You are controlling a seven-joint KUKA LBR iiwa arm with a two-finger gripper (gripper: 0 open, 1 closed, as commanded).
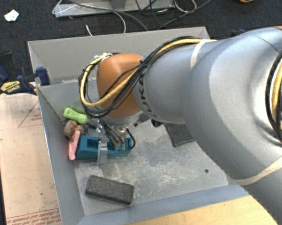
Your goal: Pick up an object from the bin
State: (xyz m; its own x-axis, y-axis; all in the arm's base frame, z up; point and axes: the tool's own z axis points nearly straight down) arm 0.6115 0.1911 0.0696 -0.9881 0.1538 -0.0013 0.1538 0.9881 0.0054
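Note:
My gripper [104, 144] is down at the left side of the bin, right on top of a blue plastic block [87, 148], whose right end pokes out past it. A pink stick [74, 144] leans against the block's left side. Just behind them lie a brown lump [70, 127] and a light green piece [74, 114] near the bin's left wall. The orange wrist cover and cables hide the top of the gripper.
A dark grey rectangular block [109, 190] lies near the bin's front left corner. A dark flat wedge [181, 133] lies mid-bin, partly under the arm. The arm covers the bin's right half.

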